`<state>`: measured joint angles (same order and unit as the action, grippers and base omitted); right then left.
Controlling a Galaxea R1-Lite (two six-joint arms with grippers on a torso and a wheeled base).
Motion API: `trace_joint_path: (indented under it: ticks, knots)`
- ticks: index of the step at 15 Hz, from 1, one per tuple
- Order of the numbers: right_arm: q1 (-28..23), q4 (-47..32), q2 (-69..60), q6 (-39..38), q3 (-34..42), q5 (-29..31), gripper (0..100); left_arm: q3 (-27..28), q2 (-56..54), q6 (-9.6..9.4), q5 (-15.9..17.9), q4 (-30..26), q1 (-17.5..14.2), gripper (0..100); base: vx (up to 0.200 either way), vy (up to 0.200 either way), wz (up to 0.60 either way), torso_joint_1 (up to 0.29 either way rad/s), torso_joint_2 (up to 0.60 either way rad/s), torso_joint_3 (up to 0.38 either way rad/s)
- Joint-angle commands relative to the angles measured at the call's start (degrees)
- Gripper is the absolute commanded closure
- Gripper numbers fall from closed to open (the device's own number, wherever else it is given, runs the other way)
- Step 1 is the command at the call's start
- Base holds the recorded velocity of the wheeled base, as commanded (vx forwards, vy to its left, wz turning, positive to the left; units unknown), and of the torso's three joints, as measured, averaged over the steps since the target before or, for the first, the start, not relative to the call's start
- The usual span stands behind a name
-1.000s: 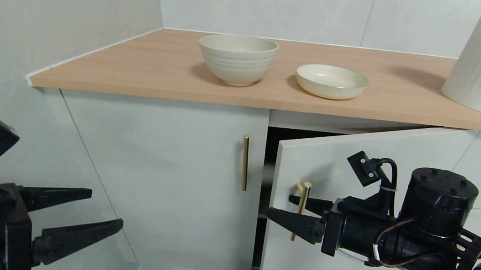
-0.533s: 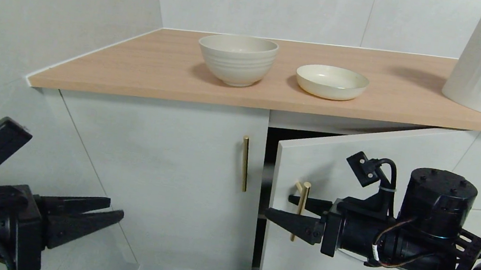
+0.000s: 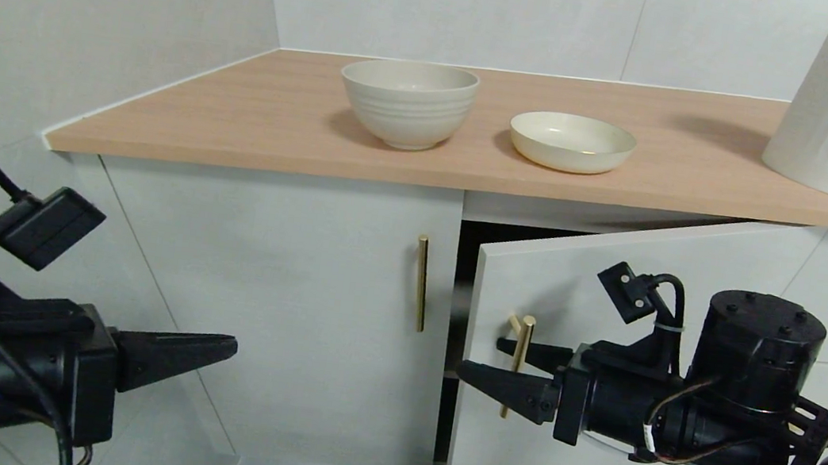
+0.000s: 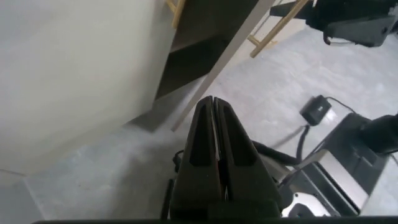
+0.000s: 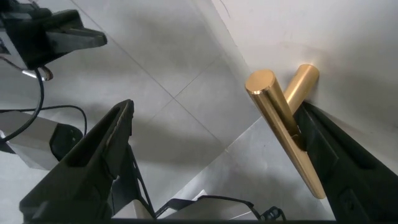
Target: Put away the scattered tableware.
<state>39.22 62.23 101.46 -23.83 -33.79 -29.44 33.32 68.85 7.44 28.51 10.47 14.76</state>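
The cupboard is being opened. At lower right, the right tool (image 3: 481, 357) sits spread astride the brass handle (image 3: 525, 334) of the ajar door (image 3: 620, 248). At lower left, the left tool (image 3: 227, 346) is pressed together. The bowl (image 3: 407, 102) and shallow dish (image 3: 572, 140) wait on the worktop (image 3: 253, 115), upper centre. The likely next move is to swing the door wider.

Bowl (image 3: 407, 102) left of dish (image 3: 571, 141) on counter (image 3: 237, 121), above open cabinet door (image 3: 698, 262).

Head and right-wrist views sharing door handle (image 3: 526, 331)
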Motion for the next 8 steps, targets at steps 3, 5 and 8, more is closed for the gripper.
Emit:
trace_joint_path:
  ticks: [3, 5, 8]
  knots:
    - [0.07, 0.17, -0.83, 0.01, 0.31, 0.00, 0, 7.82, 12.09, 0.65, 0.14, 0.25, 3.69, 100, 0.000, 0.000, 0.00, 0.000, 0.00, 0.000]
    - [0.07, 0.17, -0.92, 0.01, 0.75, 0.00, 0, 13.27, 20.18, 0.74, 0.05, 3.06, 6.51, 100, 0.000, 0.000, 0.00, 0.000, 0.00, 0.000]
    - [0.07, 0.17, -1.18, 0.01, 1.10, 0.00, 0, 15.99, 28.09, 1.79, -0.21, 11.24, 9.85, 100, 0.000, 0.000, 0.00, 0.000, 0.00, 0.000]
